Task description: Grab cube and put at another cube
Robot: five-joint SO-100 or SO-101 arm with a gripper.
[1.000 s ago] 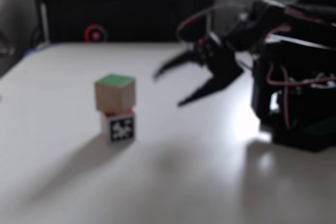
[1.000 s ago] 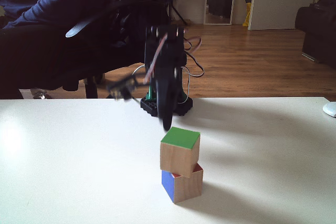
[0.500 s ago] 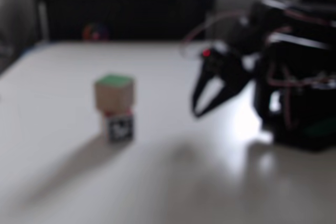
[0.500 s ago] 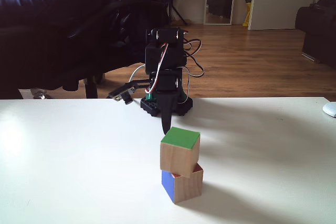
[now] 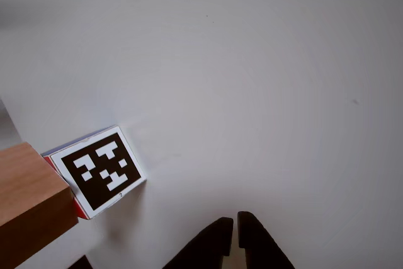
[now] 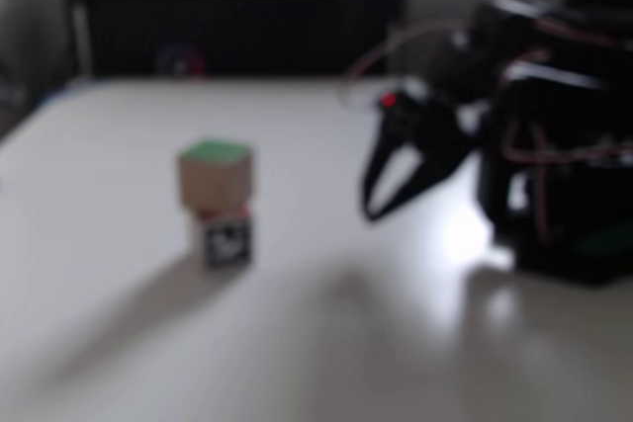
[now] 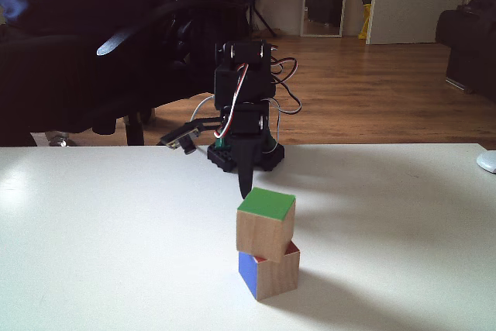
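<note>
the wooden cube (image 7: 266,225) sits on top of the small cube (image 7: 270,270), so the placing looks done and the step in hand is pulling the arm clear. to do that well, i would keep the gripper (image 5: 232,226) low and near the arm's base, well apart from the stack, and make no sweep toward it, since the top cube sits a little skewed and overhangs the lower one on one side.

the fingers are closed, tips almost touching and holding nothing, as the other view shows; in a fixed view (image 6: 368,212) the blur makes them look perhaps slightly parted, so i trust the close view.

the wooden cube is light brown with a bright green top face, resting on the small cube. the small cube beneath shows a black-and-white tag (image 5: 101,169), a blue side and a red edge.
</note>
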